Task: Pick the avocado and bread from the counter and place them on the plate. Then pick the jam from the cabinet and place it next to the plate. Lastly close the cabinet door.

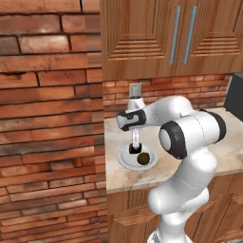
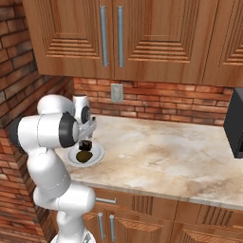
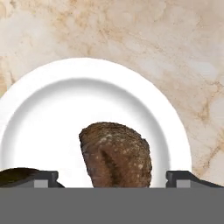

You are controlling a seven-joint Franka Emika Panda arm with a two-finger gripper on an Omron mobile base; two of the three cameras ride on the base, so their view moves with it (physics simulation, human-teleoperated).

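Brick-walled kitchen corner, wooden wall cabinets overhead with doors closed in both base views. Beige stone counter runs along the wall; a dark appliance sits at its far right edge.

White arm reaches down over the plate, which sits near the counter's left end, close to the brick side wall. In the hand view the plate's rim arcs from 9 o'clock over 12 to 3 o'clock.

Gripper: tips spread wide, one at 7 o'clock, one at 5 o'clock, the brown speckled piece between them. Released, hovering just above the plate.

On the plate: a brown speckled piece, likely the bread, lying near centre, toward 6 o'clock in the hand view. A second small dark item, probably the avocado, peeks at 8 o'clock beside the left tip; too cut off to be sure.

Judgement: both foods look delivered, so the step in hand is retreating. Lift straight up, jaws left wide, before swinging away, so neither tip drags the bread or nudges the dark piece off the rim. Then the cabinet needs opening for the jam.
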